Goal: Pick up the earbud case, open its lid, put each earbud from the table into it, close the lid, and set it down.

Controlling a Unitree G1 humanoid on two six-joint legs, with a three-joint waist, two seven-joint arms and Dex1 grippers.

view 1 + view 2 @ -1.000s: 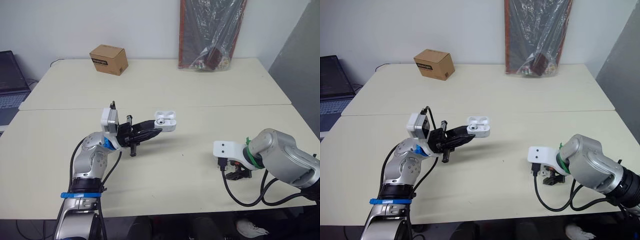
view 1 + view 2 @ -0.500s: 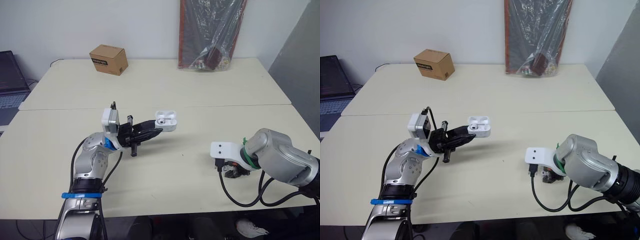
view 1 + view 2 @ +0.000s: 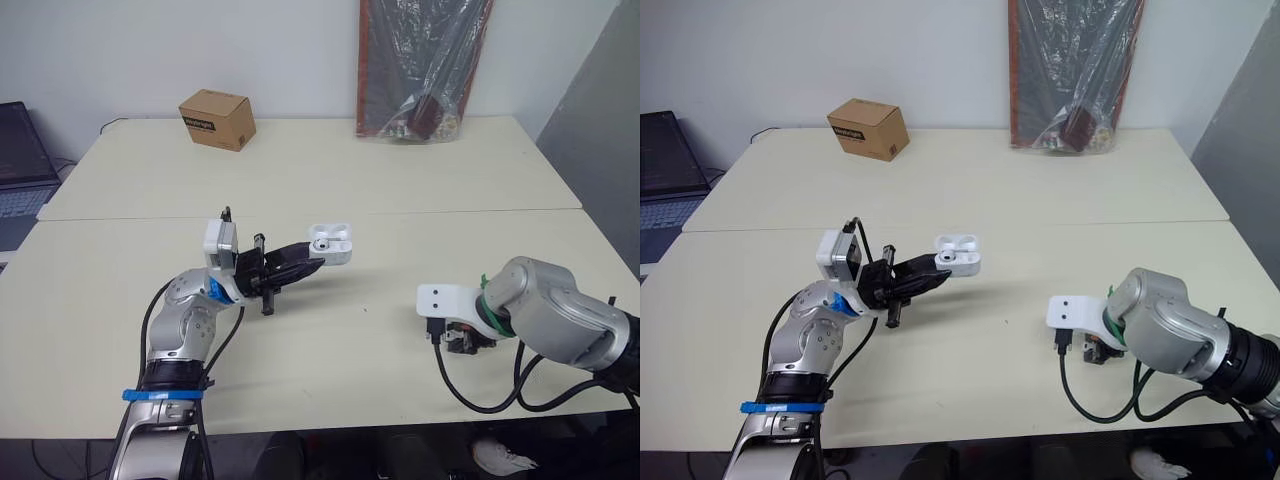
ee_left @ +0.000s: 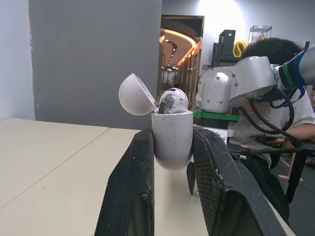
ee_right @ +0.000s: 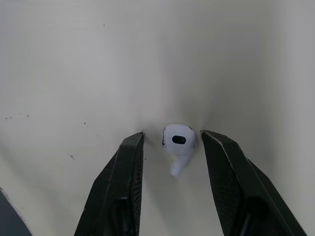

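L gripper (image 3: 305, 262) clenched on the earbud case (image 4: 171, 135): case body pinched between its 2 fingers (image 4: 133, 187) near the tips, lid (image 4: 135, 94) flipped open, seated earbud (image 4: 172, 101) poking out the top. R gripper (image 5: 172, 134) down at the table (image 5: 74, 59), fingers spread, gripping nothing; loose earbud (image 5: 178, 141) lies on the table between the 2 tips, touching neither

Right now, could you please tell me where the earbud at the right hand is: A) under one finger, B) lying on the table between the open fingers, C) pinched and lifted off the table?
B: the earbud lies on the table between the right hand's spread fingers, with a gap on each side.
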